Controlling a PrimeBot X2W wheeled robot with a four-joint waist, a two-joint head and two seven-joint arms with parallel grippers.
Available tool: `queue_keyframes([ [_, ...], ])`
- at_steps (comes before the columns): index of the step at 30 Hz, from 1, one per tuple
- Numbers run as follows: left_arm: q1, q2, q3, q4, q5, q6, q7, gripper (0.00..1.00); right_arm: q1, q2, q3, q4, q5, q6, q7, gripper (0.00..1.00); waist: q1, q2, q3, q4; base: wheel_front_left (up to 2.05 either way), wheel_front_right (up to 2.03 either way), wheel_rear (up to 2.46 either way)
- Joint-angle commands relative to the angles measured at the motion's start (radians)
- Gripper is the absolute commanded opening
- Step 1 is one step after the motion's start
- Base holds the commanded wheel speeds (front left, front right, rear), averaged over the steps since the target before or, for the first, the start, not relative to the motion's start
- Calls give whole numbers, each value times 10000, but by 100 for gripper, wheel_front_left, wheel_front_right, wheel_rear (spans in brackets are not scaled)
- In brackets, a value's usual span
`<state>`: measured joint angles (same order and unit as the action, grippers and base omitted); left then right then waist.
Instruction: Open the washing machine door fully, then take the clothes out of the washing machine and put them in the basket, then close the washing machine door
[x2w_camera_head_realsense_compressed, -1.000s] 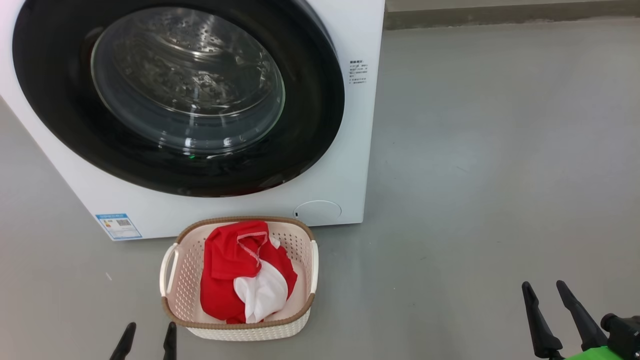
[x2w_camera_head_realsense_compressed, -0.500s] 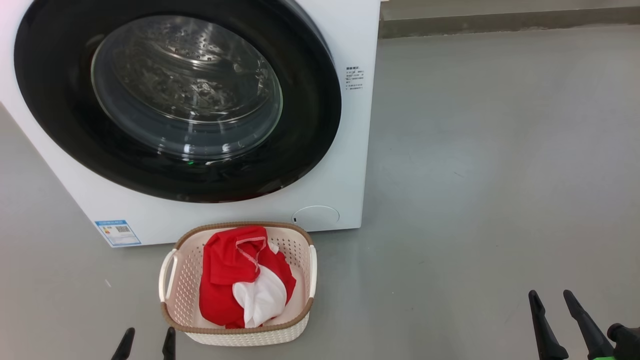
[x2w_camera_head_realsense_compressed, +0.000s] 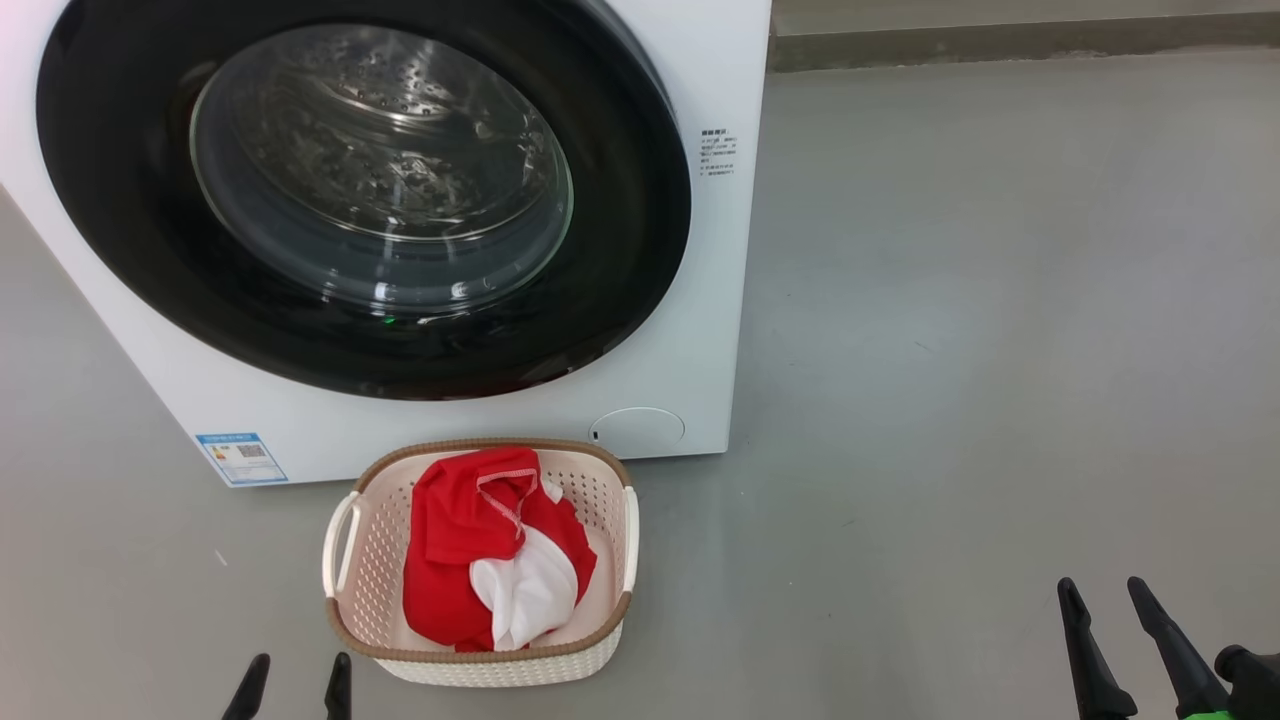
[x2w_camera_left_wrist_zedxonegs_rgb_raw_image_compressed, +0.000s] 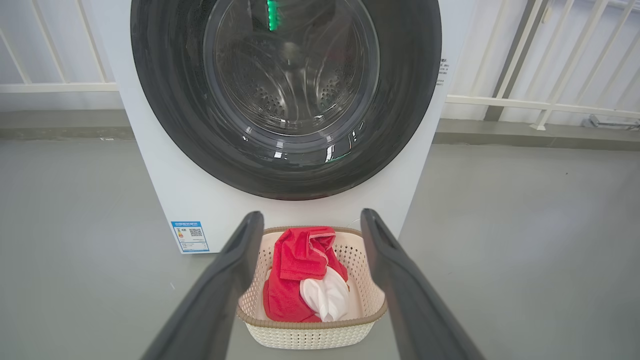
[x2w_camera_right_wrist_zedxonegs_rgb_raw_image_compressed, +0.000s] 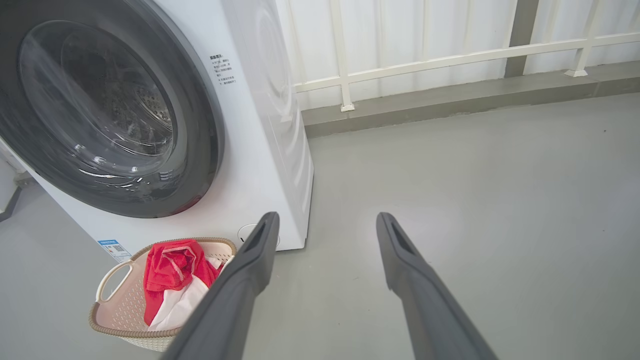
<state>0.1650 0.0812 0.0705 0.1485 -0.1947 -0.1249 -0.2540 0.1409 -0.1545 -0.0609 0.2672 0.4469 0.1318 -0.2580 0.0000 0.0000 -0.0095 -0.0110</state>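
Red clothes (x2w_camera_head_realsense_compressed: 495, 560) lay heaped in basket (x2w_camera_head_realsense_compressed: 372, 560), lower centre of frame, just before machine (x2w_camera_head_realsense_compressed: 715, 300). Door (x2w_camera_head_realsense_compressed: 625, 250), upper left, sat shut; drum (x2w_camera_head_realsense_compressed: 380, 150) behind it looked empty. Left gripper (x2w_camera_head_realsense_compressed: 302, 662), right gripper (x2w_camera_head_realsense_compressed: 1101, 585) at bottom corners, jaws wide, holding nothing. Task seemingly complete.

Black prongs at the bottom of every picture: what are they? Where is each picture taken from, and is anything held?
They are the fingers of a wheeled robot's two grippers. One picture looks down from its head: left gripper lower left, right gripper lower right. The other two come from wrist cameras, each looking along its own gripper's fingers. Both grippers are open and hold nothing. On the floor stands a white washing machine, its round door shut. Before it sits a basket with red and white clothes inside.
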Motion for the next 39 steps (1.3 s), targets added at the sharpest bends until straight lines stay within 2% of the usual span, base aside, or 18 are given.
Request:
queue_keyframes([
  [1, -177, 109, 330, -282, -61, -57, -78, 100, -41, -200, 151, -266, -52, -11, -38, 100, 0, 0, 1, 0, 0, 0, 0],
  [13, -132, 74, 404, -461, -126, -57, -78, 100, -41, -223, 163, -319, -77, -11, -38, 100, 0, 0, -10, -65, 0, 0, 0],
  [14, -133, 71, 391, -471, -120, -57, -78, 0, -32, -224, 154, -328, -80, -11, -38, 0, 0, 0, -7, -60, 0, 0, 0],
  [15, 2, -14, 30, -151, -99, 2, 3, 0, 15, 12, 16, -47, 7, 0, 2, 0, 0, 0, -9, -63, 0, 0, 0],
  [20, 2, -215, -87, 459, -129, 11, 85, 0, 59, 364, 140, 551, 33, 0, 39, 0, 0, 0, -9, -64, 0, 0, 0],
  [27, -141, -220, -50, 477, -914, 7, 295, 0, -72, 402, 99, 494, 683, -1, 249, 0, 22, 0, -26, -54, 0, 0, 0],
  [31, -230, -223, -36, 499, -1363, 5, 408, 0, -156, 424, 79, 476, 1055, -1, 365, 0, 2, 0, -2, -48, 0, 0, 0],
  [39, -412, -229, -5, 535, -2260, 1, 634, 0, -327, 467, 37, 431, 1795, -2, 599, 0, 0, 0, 11, -37, 0, 0, 0],
])
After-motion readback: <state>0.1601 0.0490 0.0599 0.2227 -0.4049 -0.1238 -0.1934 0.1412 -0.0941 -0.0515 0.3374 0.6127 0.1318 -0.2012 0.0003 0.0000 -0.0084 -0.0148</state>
